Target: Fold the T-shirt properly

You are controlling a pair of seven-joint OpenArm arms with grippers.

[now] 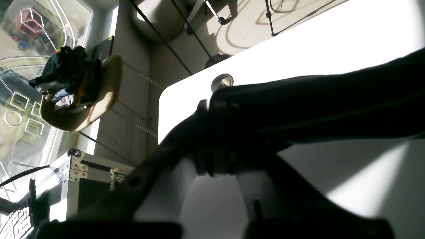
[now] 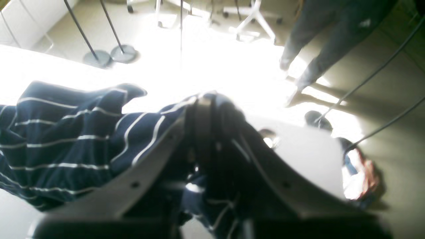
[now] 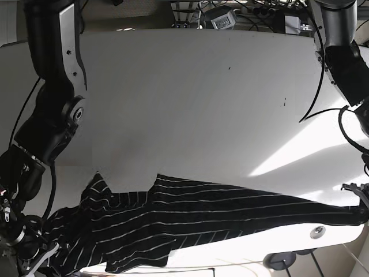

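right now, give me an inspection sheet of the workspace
surface: white table, sunlit patches at its right, a few small dark specks
job's things: navy T-shirt with thin white stripes, stretched along the near edge, bunched at the right gripper's end
clutter: nothing seen
grippers: right gripper shut on the shirt's bunched end; left gripper at the shirt's other end, grip cannot be told
cables: black cable hanging by the left arm
surroundings: round stand bases on the floor, person's legs, beige chair holding dark clothes
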